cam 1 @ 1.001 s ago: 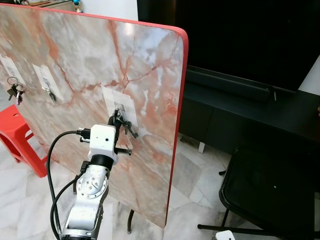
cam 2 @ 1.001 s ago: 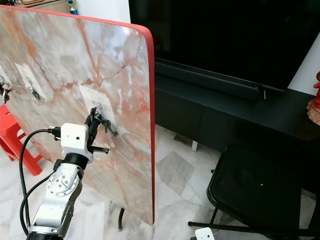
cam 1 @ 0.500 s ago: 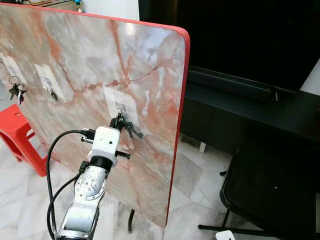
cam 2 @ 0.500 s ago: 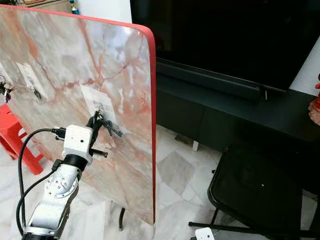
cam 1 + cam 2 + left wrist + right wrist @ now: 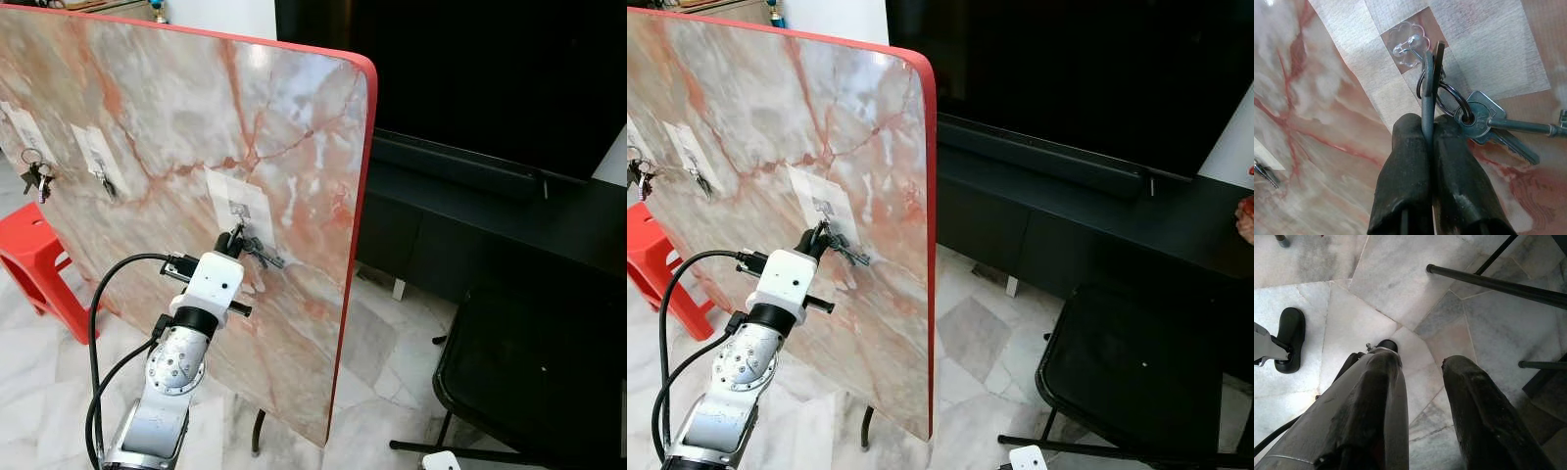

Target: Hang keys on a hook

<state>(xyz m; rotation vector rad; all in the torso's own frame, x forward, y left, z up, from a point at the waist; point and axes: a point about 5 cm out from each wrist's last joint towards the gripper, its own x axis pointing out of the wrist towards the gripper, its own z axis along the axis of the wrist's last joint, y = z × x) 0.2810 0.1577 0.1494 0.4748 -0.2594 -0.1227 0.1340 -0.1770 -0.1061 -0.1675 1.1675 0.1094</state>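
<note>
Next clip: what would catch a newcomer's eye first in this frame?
The big upright marble-patterned board with a red rim dominates the left, with a wide black screen behind it to the right. At its middle, the left gripper pinches a bunch of silver keys on a dark ring right at a clear plastic hook. Further left, another key bunch already hangs.

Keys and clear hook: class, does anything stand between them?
Nothing visible does. The left claw pinches the key bunch, and its ring sits right beside the clear hook on the marble board.
</note>
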